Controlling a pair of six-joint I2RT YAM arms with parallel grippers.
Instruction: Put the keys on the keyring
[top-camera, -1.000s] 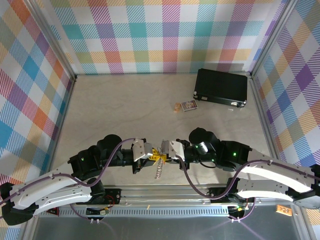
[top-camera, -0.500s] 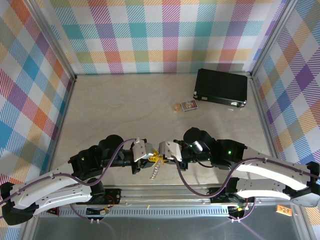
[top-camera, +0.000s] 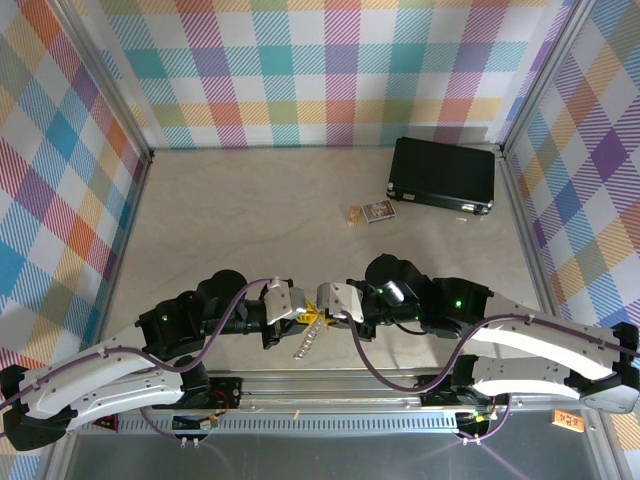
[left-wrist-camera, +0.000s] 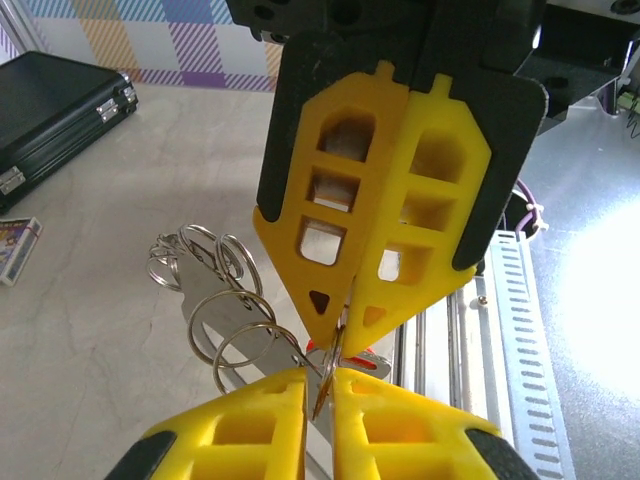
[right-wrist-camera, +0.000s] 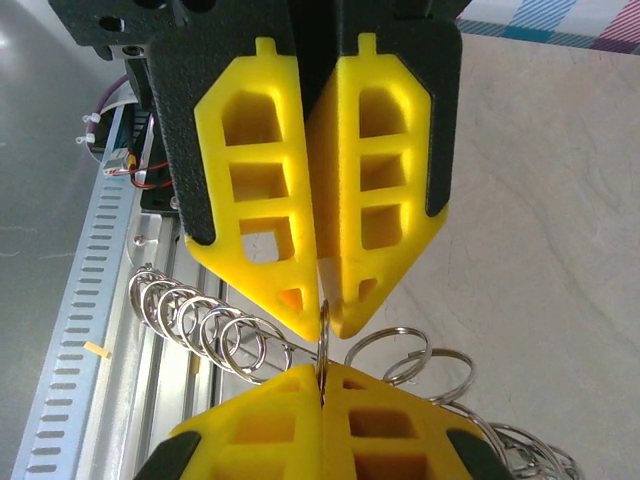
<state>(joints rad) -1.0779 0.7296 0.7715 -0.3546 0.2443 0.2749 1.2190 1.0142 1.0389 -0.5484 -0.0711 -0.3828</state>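
Left jaws and right jaws meet tip to tip, the right pinched shut and the left slightly open around one thin ring of the keyring (top-camera: 309, 342), well nearer than the black case (top-camera: 443, 173). An uneven pull could slip that wire and drop the chain.

Lit brightly and evenly from above in the top view, with only soft, faint shadows beneath the white-and-black arms (top-camera: 120, 385) on the pale beige desk (top-camera: 230, 210). Slightly bowed at the edges, along the silver aluminium frame posts (top-camera: 105, 85). Burnt out to white glare over the grey metal base plate (left-wrist-camera: 590, 300) at the right of the left wrist view. Sharp on the yellow latticed plastic fingers (left-wrist-camera: 430, 200) of the right hand (left-wrist-camera: 335, 330); softer, perhaps out of focus, on the left hand (left-wrist-camera: 320, 385) at the bottom edge. Glinting brightly on the silver-grey metal keyring (right-wrist-camera: 215, 330).
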